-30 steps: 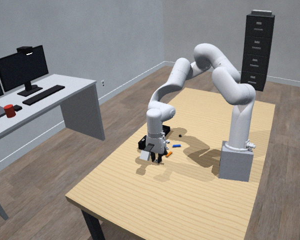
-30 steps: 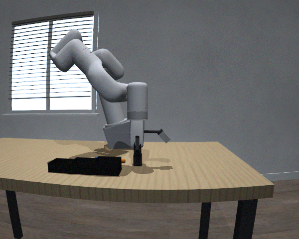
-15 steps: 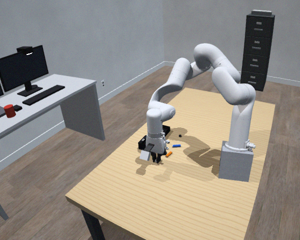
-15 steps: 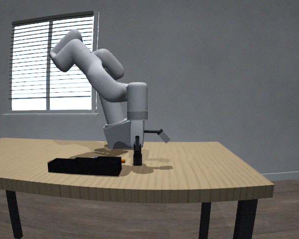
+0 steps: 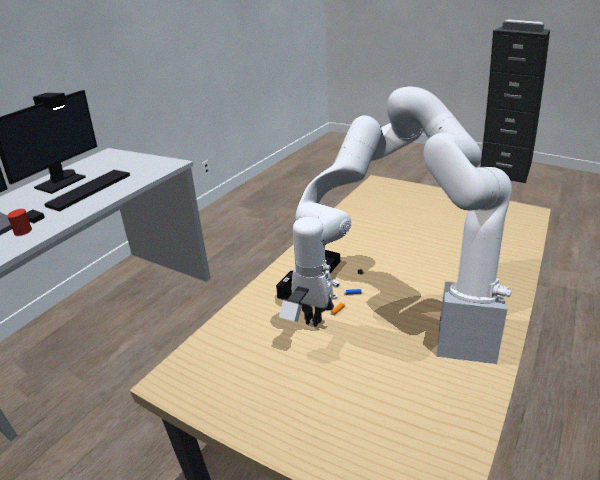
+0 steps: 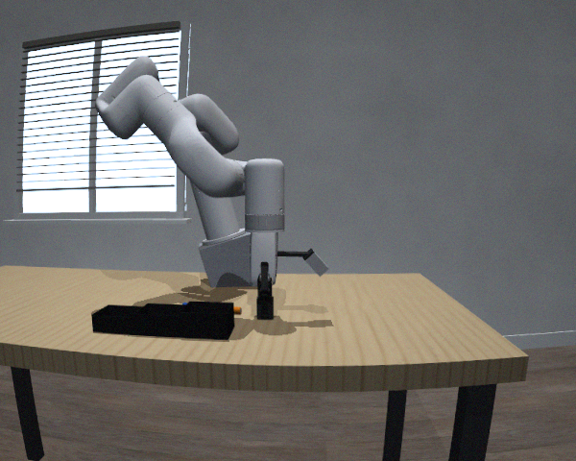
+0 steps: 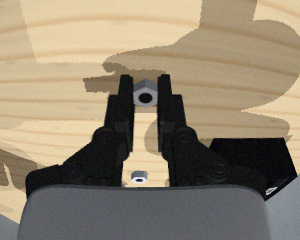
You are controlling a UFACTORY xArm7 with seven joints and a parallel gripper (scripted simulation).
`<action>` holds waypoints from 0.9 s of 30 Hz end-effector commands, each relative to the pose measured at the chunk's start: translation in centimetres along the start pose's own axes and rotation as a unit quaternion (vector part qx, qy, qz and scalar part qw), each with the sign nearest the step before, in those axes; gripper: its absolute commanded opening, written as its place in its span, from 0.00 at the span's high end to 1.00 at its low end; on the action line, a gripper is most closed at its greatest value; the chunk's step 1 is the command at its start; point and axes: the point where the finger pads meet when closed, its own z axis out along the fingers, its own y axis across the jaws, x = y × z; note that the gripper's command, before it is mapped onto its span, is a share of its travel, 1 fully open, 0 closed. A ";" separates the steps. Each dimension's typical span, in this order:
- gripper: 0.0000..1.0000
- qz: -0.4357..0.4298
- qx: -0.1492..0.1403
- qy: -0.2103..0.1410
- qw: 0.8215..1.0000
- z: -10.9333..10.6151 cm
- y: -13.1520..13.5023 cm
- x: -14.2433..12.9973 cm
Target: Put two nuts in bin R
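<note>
In the wrist view my gripper [image 7: 145,91] is shut on a small grey hex nut [image 7: 145,98], pinched between the two black fingertips down at the table top. A second grey nut [image 7: 138,176] lies on the wood nearer the gripper's palm. In the top view the gripper [image 5: 311,320] stands upright on the table just in front of the black bins [image 5: 285,285], which the arm partly hides. In the exterior view the gripper [image 6: 264,312] touches the table right of the bins [image 6: 163,320]. I cannot read the bin marks.
An orange piece [image 5: 337,308], a blue piece [image 5: 352,291], a small white piece [image 5: 336,283] and a small black piece [image 5: 359,271] lie on the table beside the gripper. The arm's grey base [image 5: 471,330] stands at the right edge.
</note>
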 end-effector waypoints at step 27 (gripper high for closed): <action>1.00 0.000 -0.002 0.001 1.000 -6.1 0.1 0.1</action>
